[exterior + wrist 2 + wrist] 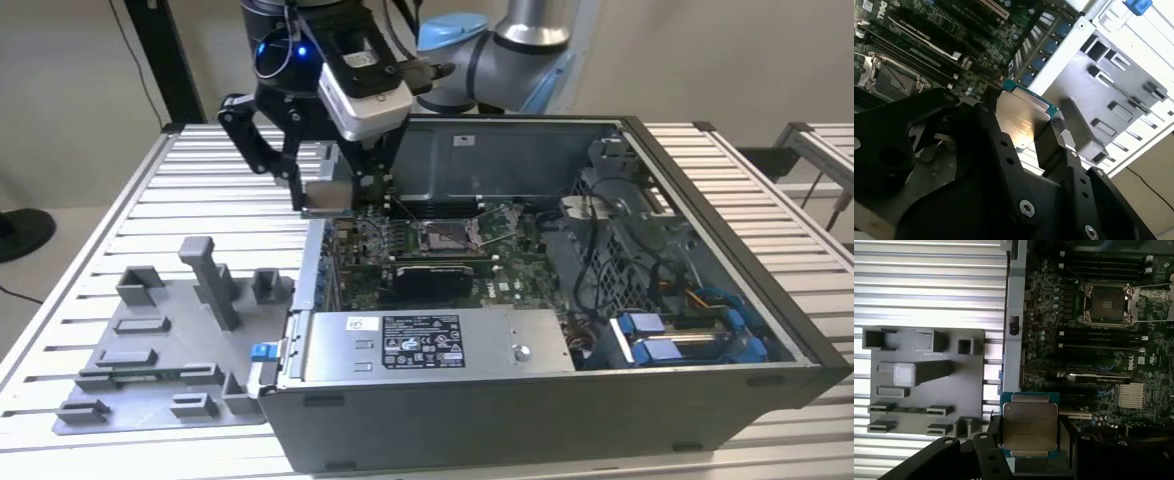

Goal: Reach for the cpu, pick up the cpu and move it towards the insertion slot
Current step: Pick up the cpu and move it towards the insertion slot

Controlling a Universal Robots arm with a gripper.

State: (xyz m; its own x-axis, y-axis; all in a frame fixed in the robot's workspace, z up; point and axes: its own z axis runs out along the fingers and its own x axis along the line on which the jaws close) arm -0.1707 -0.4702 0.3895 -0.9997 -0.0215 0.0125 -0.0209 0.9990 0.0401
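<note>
— Pincer status?
— Pincer (1029,450) clamped on the cpu (1029,426), black fingers (1051,142) pressed against opposite edges in both wrist views. Silvery face visible, green rim at the edges.

— Location of cpu?
— Held aloft over the case (694,400) wall, at the exterior view's left edge of the open case, between the grey tray (147,400) and the board (1049,325).

— Slot?
— Slot (445,237) well apart from the cpu, metal frame open, dark centre exposed.

— Surroundings?
— Tray flat on the slatted tabletop (120,200), just beside the case.
</note>
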